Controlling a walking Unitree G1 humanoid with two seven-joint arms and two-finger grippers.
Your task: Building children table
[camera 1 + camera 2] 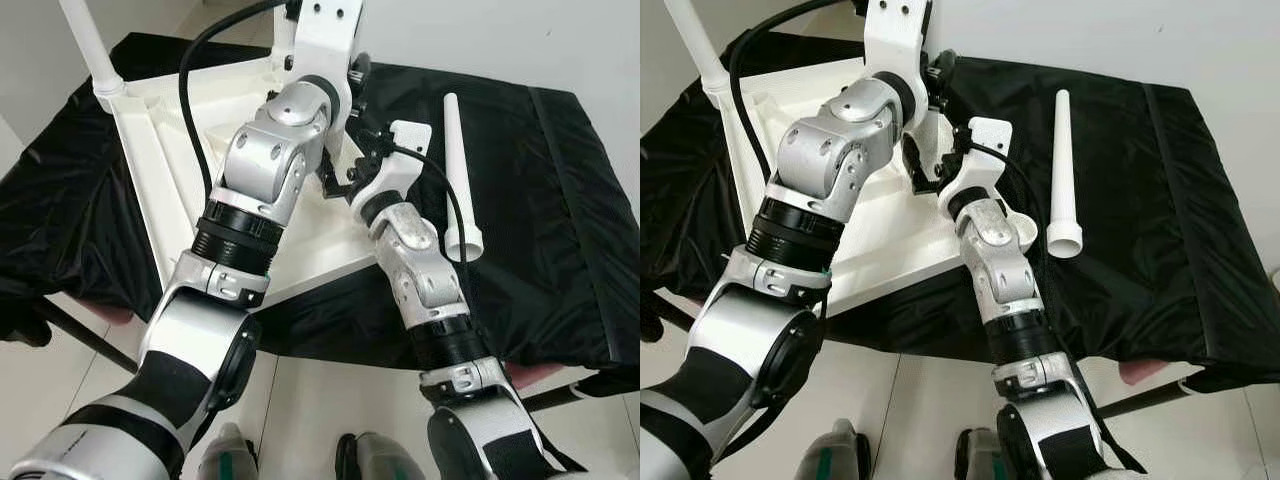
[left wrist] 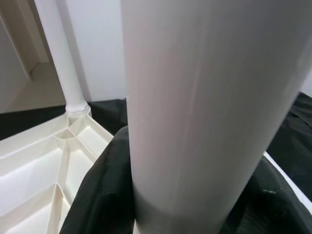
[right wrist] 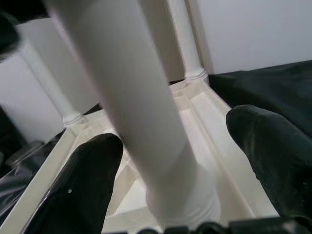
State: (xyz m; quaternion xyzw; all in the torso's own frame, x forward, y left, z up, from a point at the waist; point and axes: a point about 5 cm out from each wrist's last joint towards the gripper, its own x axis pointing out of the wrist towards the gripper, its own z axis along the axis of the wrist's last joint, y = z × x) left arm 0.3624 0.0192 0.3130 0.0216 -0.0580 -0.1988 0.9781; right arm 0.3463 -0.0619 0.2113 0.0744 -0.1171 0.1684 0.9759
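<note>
A white child's table top [image 1: 160,170] lies upside down on a black cloth. One white leg [image 1: 88,40] stands fitted in its far left corner. My left gripper [image 2: 185,195] reaches over the far side of the top and is shut on another upright white leg [image 2: 195,97], which presses against both fingers. My right gripper [image 3: 185,165] is raised above the top, near the lower end of the same leg. Its black fingers [image 3: 92,180] are spread on either side of the leg without touching it. A loose white leg [image 1: 458,170] lies on the cloth to the right.
The black cloth [image 1: 570,220] covers a raised surface whose near edge runs just in front of me, with pale floor [image 1: 330,400] below. A dark bar [image 1: 85,338] slants under the left edge. Two fitted legs [image 3: 187,44] stand behind the right gripper.
</note>
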